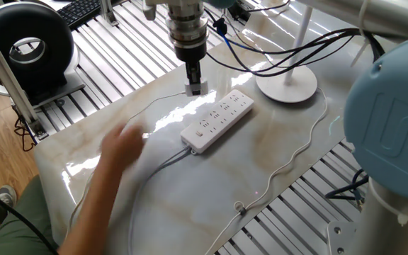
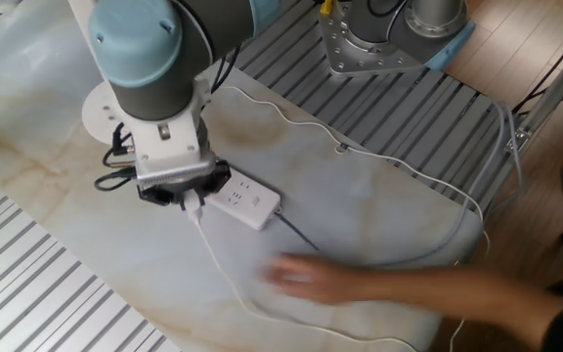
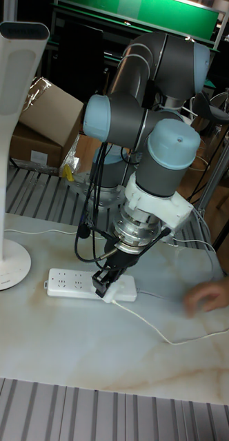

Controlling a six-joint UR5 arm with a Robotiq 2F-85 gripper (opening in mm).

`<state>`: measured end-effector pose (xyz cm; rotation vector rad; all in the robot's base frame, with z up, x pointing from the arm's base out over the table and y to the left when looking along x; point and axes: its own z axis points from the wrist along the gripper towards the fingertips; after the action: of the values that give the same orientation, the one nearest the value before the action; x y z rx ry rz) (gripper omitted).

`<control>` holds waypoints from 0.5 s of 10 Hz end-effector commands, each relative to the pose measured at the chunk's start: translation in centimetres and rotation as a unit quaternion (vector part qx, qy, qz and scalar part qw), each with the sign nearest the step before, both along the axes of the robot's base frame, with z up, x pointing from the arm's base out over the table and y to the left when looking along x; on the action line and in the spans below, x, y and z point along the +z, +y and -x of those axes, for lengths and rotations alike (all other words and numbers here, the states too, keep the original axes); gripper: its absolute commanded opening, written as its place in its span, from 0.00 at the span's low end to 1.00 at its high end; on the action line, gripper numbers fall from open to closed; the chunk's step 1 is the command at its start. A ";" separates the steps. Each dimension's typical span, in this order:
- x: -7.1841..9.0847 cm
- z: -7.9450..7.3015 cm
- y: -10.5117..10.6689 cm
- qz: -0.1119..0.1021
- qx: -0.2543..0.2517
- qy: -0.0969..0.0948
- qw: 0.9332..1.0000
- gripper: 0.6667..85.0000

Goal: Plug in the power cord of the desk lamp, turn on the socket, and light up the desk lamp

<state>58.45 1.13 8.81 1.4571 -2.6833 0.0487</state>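
1. Risk: the pincer (image 1: 194, 88) pinches only the small white plug of the power cord (image 3: 152, 326). If the plug sits tilted in the fingers, I judge the prongs would miss the outlet holes and push the socket (image 1: 217, 120) along the table (image 1: 190, 191).
2. Risk: the cord trails loose from the pincer toward the person's hand (image 1: 122, 145). A snag or tug there could pull the plug askew.
3. Risk: the hand is blurred, near the cord and well apart from the pincer; a return toward it invites contact.
4. Pose: wrist points straight down, fingers closed on the plug. The pincer hangs just beside the socket's long edge, low over the table.
5. The desk lamp (image 1: 287, 85) stands beyond the socket, on the far side from the pincer; its light state is not clear.
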 end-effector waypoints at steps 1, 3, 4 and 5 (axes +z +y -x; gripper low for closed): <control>1.5 2.4 -2.0 -0.006 0.078 0.017 0.997 0.00; 2.3 3.3 -1.0 -0.043 0.140 0.010 0.989 0.00; 3.1 4.1 -0.8 -0.054 0.177 0.009 0.983 0.00; 3.7 4.4 -0.9 -0.059 0.211 0.003 0.976 0.00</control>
<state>55.39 -0.04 11.04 1.8203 -2.4741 -0.0359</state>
